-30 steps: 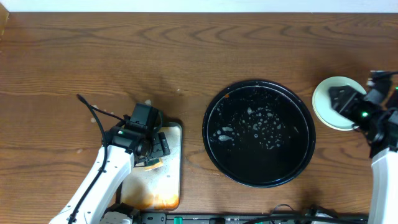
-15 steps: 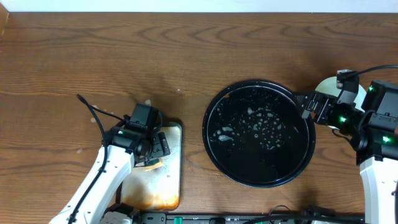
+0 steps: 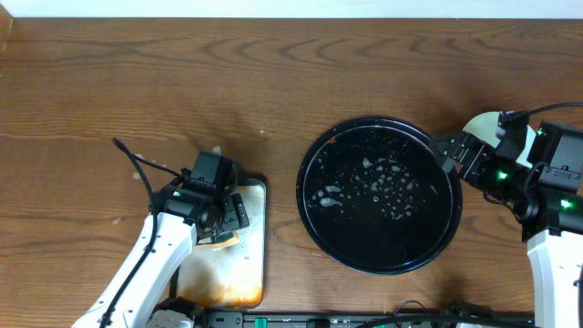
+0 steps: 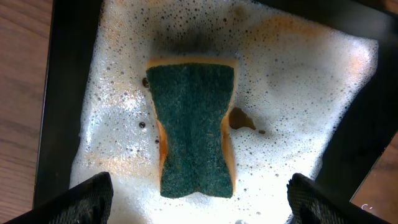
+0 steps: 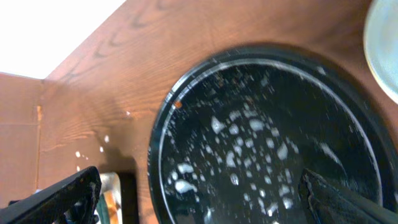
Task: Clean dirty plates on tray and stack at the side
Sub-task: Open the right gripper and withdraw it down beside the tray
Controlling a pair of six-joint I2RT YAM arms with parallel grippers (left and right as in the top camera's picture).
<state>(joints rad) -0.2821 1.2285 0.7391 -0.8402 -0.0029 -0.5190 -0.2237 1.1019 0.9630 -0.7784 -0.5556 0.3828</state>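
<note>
The black tray (image 3: pixel 379 119) sits right of centre and holds only soap suds; no plate is on it. It fills the right wrist view (image 5: pixel 163 124). A pale plate (image 3: pixel 481 128) lies on the table right of the tray, partly hidden by my right arm; its edge shows in the right wrist view (image 5: pixel 382 50). I cannot tell how many plates are stacked there. My right gripper (image 3: pixel 448 153) is open and empty over the tray's right rim, fingers spread (image 5: pixel 205 199). My left gripper (image 3: pixel 228 219) is open (image 4: pixel 202 208) just above a green and yellow sponge (image 4: pixel 193 127).
A rectangular rusty metal pan (image 3: pixel 250 273) full of foam (image 4: pixel 298 93) stands at the front left, under my left gripper. The sponge lies flat in it. A few drops of foam mark the wood left of the tray (image 5: pixel 106 140).
My right gripper has left the pale plate and moved left to the tray's right rim, now empty. The left arm has not moved.
</note>
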